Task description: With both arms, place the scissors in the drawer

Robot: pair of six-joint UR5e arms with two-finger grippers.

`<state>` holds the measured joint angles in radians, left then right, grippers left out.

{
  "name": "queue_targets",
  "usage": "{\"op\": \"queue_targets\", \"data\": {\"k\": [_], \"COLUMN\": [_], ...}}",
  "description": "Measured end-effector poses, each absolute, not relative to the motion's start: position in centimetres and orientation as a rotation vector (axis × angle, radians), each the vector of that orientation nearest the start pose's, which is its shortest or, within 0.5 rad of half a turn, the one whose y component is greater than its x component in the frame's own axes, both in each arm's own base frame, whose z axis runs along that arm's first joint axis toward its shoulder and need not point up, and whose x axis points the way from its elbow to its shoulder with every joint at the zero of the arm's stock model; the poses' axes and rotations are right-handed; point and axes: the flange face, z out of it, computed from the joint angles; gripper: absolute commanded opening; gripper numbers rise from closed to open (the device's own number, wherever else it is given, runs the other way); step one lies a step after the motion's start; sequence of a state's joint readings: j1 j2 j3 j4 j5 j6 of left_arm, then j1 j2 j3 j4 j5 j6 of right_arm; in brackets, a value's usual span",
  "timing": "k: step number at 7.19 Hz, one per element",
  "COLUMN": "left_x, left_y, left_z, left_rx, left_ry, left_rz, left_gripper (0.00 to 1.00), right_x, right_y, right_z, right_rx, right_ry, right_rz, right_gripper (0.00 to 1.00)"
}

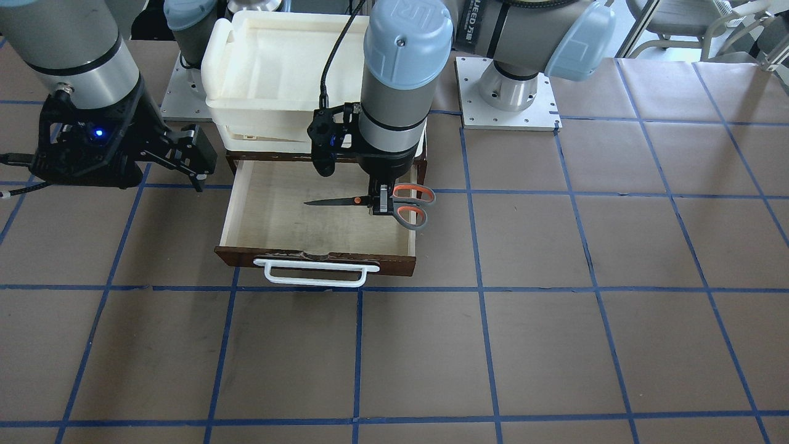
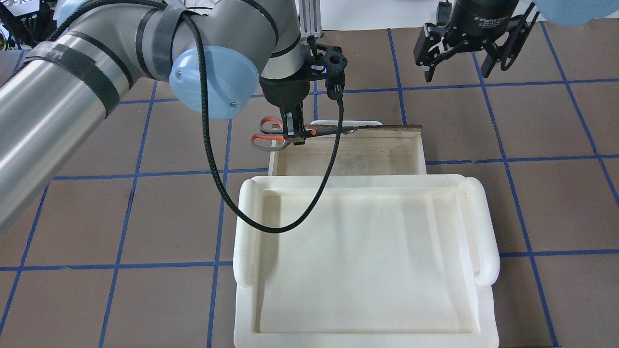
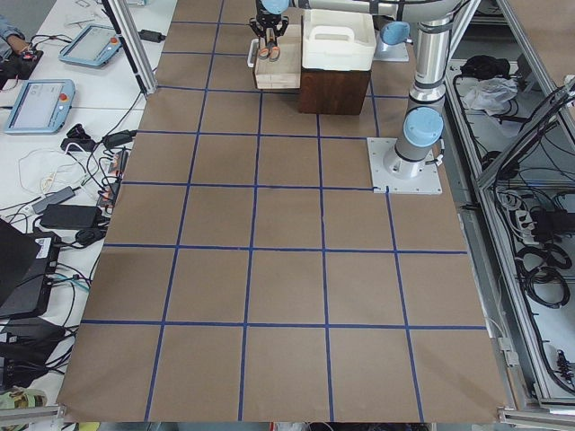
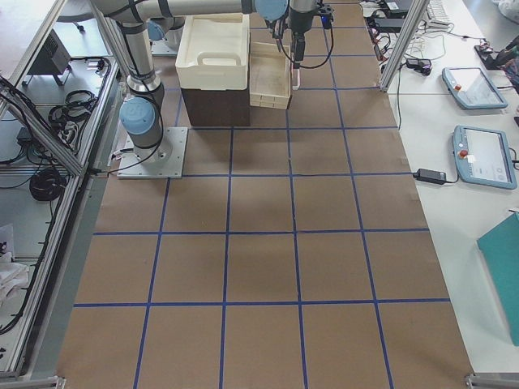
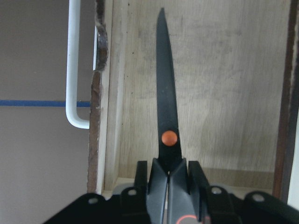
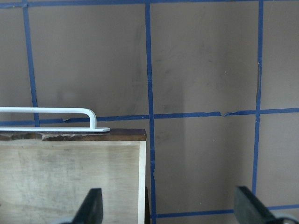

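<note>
My left gripper [image 1: 382, 203] is shut on the scissors [image 1: 345, 201] at the neck between the orange pivot dot and the grey, orange-lined loops. It holds them level above the open drawer [image 1: 246, 213]. The blades point across the pale plywood interior and the loops overhang the drawer's side wall. The left wrist view shows the blades [image 5: 166, 102] over the drawer floor [image 5: 224, 93], with the fingers [image 5: 195, 175] clamped on them. My right gripper [image 2: 457, 70] is open and empty, raised beyond the drawer's other front corner; its fingers [image 6: 92, 205] stand wide apart.
The drawer's dark brown front [image 1: 382, 264] with its white bar handle [image 1: 314, 275] faces away from me. A cream-white plastic tray [image 2: 362, 251] sits on top of the cabinet behind the drawer. Brown table paper with blue tape lines [image 1: 555, 345] lies all around.
</note>
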<state>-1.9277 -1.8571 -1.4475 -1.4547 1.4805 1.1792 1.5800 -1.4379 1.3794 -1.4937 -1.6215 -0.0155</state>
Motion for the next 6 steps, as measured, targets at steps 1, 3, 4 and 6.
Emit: {"op": "queue_targets", "data": {"k": [1,3,4,6], "left_x": [-35.1,-36.7,-37.8,-38.8], "left_y": [-51.4,-50.7,-50.3,-49.9], "left_z": [39.2,37.8,37.3,36.5], "left_rx": [2.242,2.23,2.222,2.221], "left_ry": [2.353,2.37,2.375,2.368], "left_rz": [0.028,0.048,0.046,0.051], "left_gripper": [0.0,0.0,0.0,0.0], "right_x": [13.0,12.9,12.8,12.9], "right_y": [-54.1,-53.8,-53.8,-53.8], "right_z": [50.9,51.1,51.1,51.1], "right_rx": [-0.082,-0.108,-0.11,-0.111], "right_ry": [3.191,3.189,3.19,3.185], "right_rz": [0.039,0.04,0.041,0.04], "right_gripper": [1.0,1.0,1.0,1.0]}}
